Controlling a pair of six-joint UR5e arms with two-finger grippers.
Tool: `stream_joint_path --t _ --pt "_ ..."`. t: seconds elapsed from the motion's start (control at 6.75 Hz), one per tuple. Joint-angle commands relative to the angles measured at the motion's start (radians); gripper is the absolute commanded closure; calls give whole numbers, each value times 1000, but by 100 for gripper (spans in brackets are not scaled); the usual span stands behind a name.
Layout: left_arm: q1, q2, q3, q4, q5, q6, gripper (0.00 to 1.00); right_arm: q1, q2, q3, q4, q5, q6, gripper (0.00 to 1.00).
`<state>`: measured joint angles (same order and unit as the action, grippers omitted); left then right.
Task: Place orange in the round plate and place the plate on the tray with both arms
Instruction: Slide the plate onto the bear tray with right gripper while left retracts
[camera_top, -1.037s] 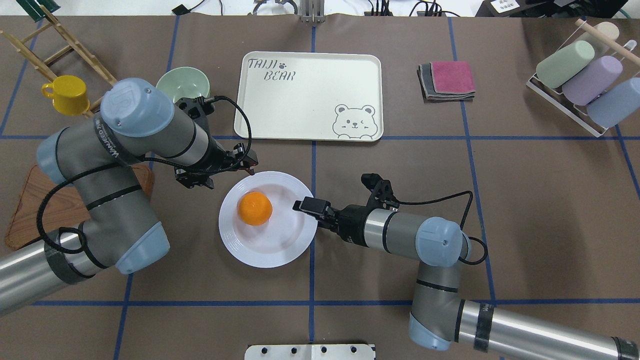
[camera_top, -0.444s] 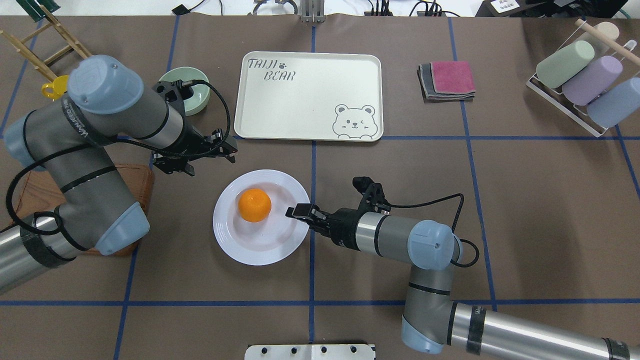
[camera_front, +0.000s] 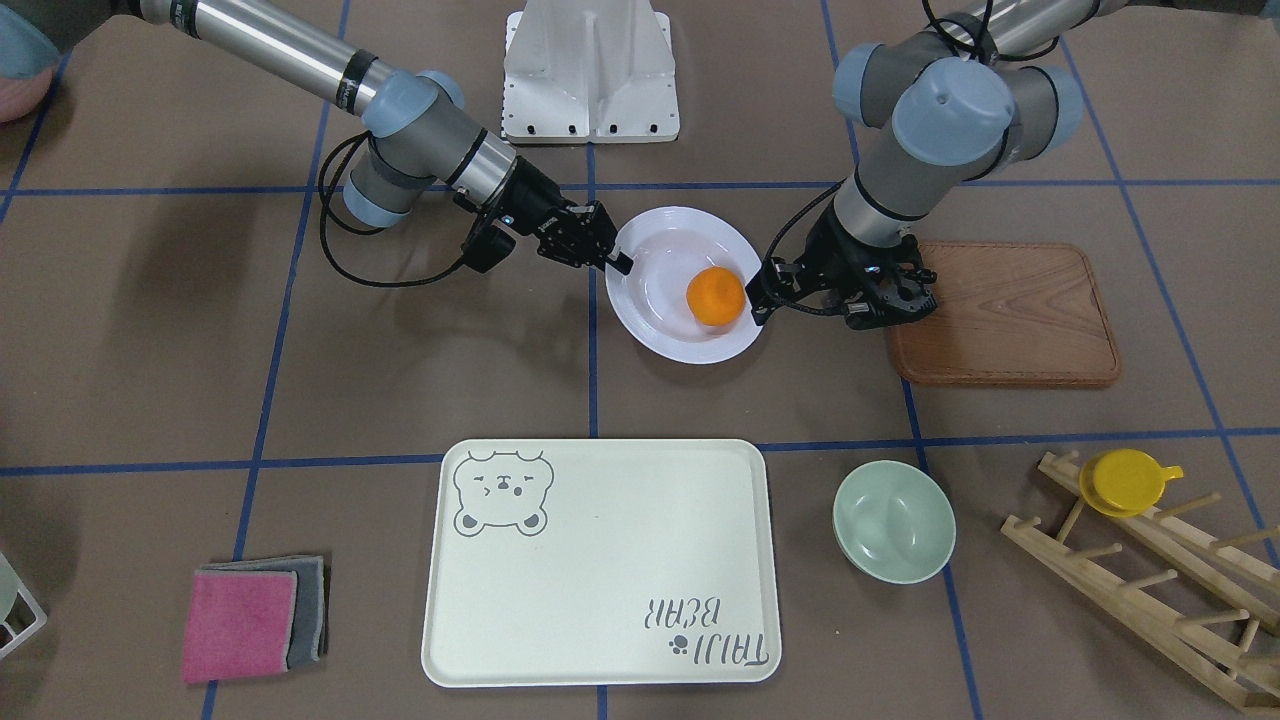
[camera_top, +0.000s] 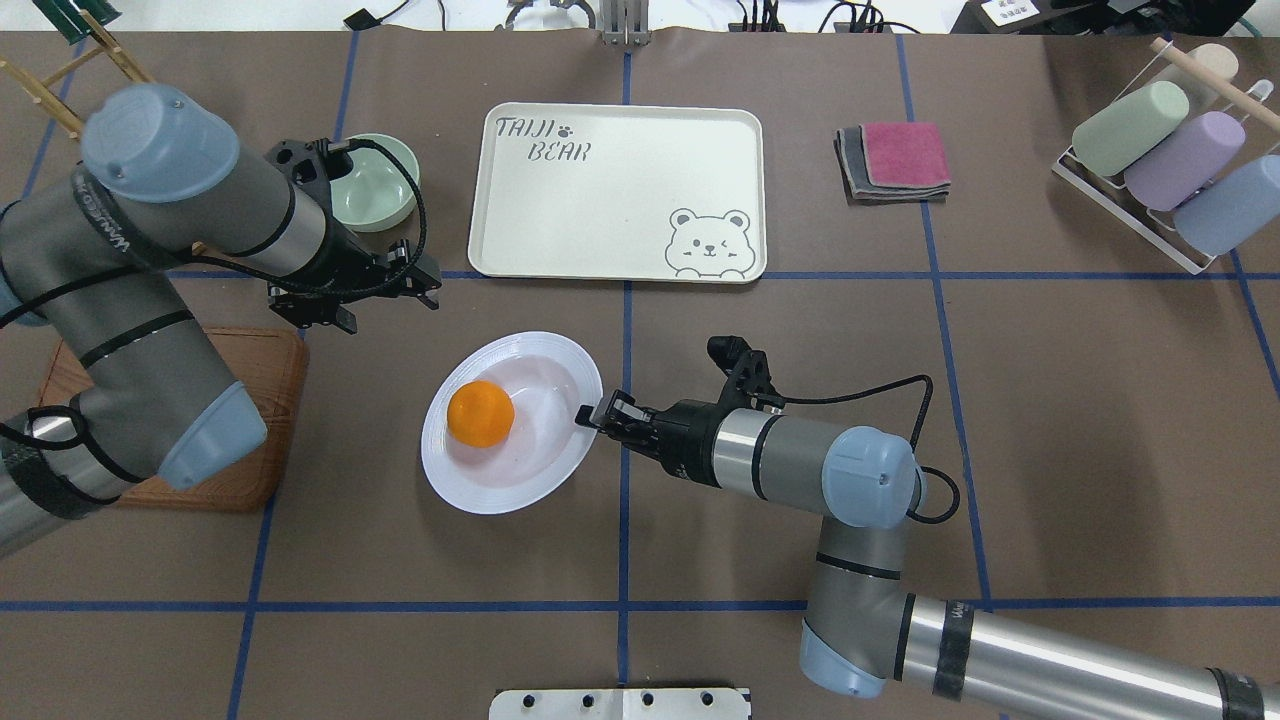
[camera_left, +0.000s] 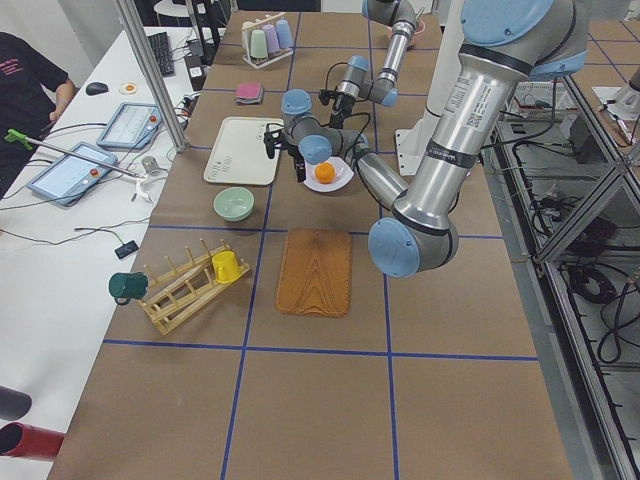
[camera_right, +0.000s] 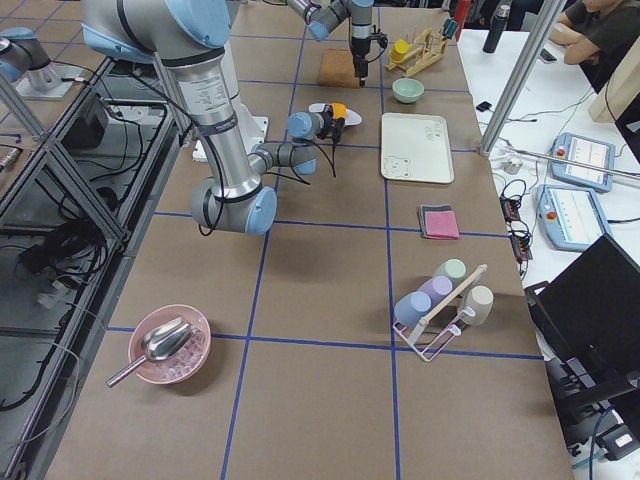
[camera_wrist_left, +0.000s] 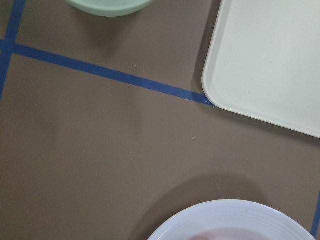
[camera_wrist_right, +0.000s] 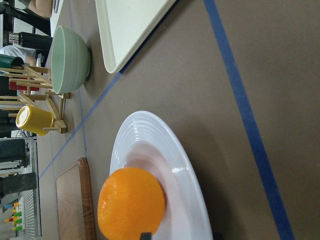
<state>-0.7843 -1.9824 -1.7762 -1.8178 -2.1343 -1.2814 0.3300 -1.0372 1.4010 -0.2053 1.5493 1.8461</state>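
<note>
The orange (camera_top: 480, 413) lies in the white round plate (camera_top: 520, 470), left of its middle. The plate stands tilted, its right side raised. My right gripper (camera_top: 592, 413) is shut on the plate's right rim; in the right wrist view the orange (camera_wrist_right: 131, 202) and plate (camera_wrist_right: 170, 160) fill the lower frame. My left gripper (camera_top: 418, 272) hangs open and empty, up and left of the plate, apart from it. The cream bear tray (camera_top: 615, 195) lies beyond the plate. In the front view the left gripper (camera_front: 764, 292) is close beside the plate (camera_front: 660, 330).
A pale green bowl (camera_top: 380, 185) sits left of the tray, behind my left wrist. A wooden board (camera_top: 262, 400) lies left of the plate. Folded cloths (camera_top: 895, 160) and a cup rack (camera_top: 1160, 150) are at the right. A wooden rack holds a yellow cup (camera_front: 1125, 480).
My left arm has drawn back up and to the left, away from the plate. The right gripper closed on the rim; the plate shifted left and tilted, and the orange rolled left.
</note>
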Motion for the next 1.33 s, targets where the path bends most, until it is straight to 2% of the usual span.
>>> stream_joint_path --t 0.0,0.3,0.44,0.59,0.74,1.19 --pt "-99 74 -28 0 -82 153 2 17 0 12 15 -3 27 100" --pt "-174 164 -31 -1 -73 400 2 82 22 36 17 -8 118 100" --pt "-214 186 -23 -3 -75 504 2 107 35 36 15 -70 174 100" --pt "-226 200 -20 -5 -75 548 2 138 51 26 12 -110 200 100" --pt "-233 198 0 -8 -75 563 2 194 57 6 10 -113 259 100" --pt "-253 200 79 -65 -75 614 2 222 103 -155 3 -251 278 100"
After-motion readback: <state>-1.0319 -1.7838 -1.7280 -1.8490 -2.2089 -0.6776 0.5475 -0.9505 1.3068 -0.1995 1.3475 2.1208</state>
